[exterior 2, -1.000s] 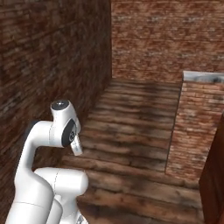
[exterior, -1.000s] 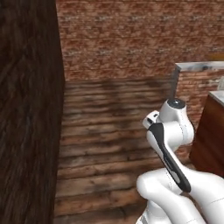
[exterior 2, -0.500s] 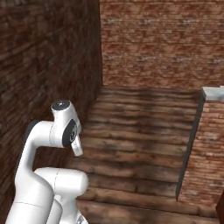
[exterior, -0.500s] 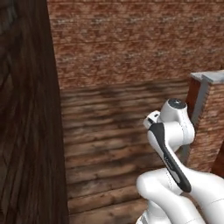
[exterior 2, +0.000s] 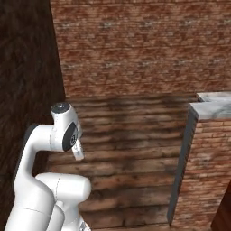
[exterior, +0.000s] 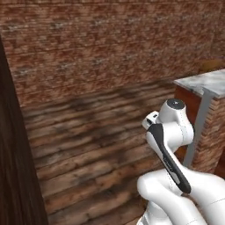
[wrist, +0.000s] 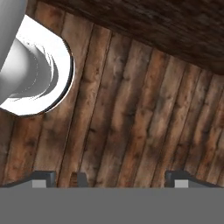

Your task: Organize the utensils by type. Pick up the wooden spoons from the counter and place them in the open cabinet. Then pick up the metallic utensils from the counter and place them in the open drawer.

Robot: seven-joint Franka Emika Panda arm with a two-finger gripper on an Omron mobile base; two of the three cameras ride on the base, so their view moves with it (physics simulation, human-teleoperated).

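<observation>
The counter (exterior: 203, 81) shows its white marble end at the right, over a brick side, and it appears again as the counter (exterior 2: 214, 107) in the right base view. My arm is folded up close over the base. In the hand view my gripper (wrist: 111, 178) points down at the wooden plank floor, open, its fingertips (wrist: 44, 177) far apart with nothing between them. The wooden spoons, the metallic utensils, the open cabinet and the open drawer are out of view.
A red brick wall (exterior: 110, 48) runs across the back. A dark brick surface (exterior: 13, 176) stands close on the left, seen again as the dark wall (exterior 2: 25, 90). Plank floor (exterior 2: 131, 149) lies open between base and counter.
The whole picture has shifted, so the base has moved: the brick wall now spans the back and the dark surface on the left takes less room. The arm's pose and the open gripper are unchanged.
</observation>
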